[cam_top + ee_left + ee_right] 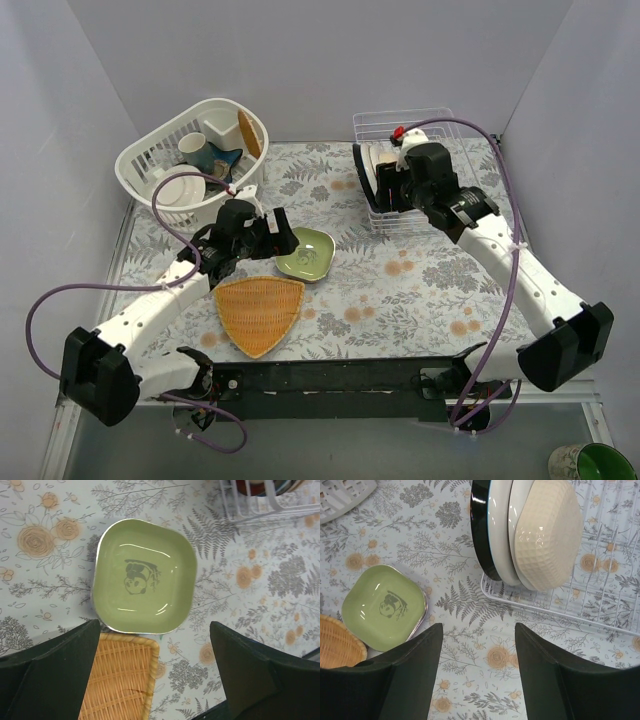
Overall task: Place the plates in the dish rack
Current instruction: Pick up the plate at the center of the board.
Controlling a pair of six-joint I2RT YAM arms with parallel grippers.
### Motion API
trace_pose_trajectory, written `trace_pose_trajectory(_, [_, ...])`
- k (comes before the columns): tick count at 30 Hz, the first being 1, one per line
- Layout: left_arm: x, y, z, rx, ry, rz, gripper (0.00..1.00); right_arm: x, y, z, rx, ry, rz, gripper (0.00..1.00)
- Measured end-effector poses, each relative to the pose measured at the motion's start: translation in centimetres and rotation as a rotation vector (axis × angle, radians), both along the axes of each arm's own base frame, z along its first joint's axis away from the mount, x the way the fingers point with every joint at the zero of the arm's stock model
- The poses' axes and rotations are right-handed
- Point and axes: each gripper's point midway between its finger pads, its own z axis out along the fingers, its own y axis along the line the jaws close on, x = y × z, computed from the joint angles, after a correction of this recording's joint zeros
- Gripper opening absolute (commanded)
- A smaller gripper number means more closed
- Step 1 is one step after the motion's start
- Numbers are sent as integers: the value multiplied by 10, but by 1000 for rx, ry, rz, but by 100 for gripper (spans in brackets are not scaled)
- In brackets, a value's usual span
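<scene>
Several plates (497, 530) stand on edge in rack (375, 125) slots, dark one outermost, cream one innermost; I count these loaded. Green dish (305, 253) lies flat on table (420, 290), left of rack, near it; I judge it next. Left gripper (155, 627) hovers over dish, jaws wide, empty, set to straddle it. Right gripper (478, 630) sits just before rack, jaws partly apart, empty.

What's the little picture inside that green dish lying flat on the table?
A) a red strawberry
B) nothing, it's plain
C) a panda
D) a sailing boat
C: the left wrist view looks straight down into the green dish, and a grey panda is printed in the middle of it.
</scene>
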Motion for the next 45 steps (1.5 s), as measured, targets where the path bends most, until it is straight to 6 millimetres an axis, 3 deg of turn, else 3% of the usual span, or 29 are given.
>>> trace_pose_trajectory(12, [22,22,-60,185,89,115,61,-22,-6,-35,-1,84,4,69])
trace_pose_trajectory(18, [23,26,-81,229,120,124,54,-25,-8,-37,2,85,1,69])
trace_pose_trajectory(36, [30,24,-109,263,144,122,31,-25,-7,-35,8,79,2,69])
trace_pose_trajectory(45, [32,23,-114,264,148,122,20,-25,-7,-35,8,78,2,69])
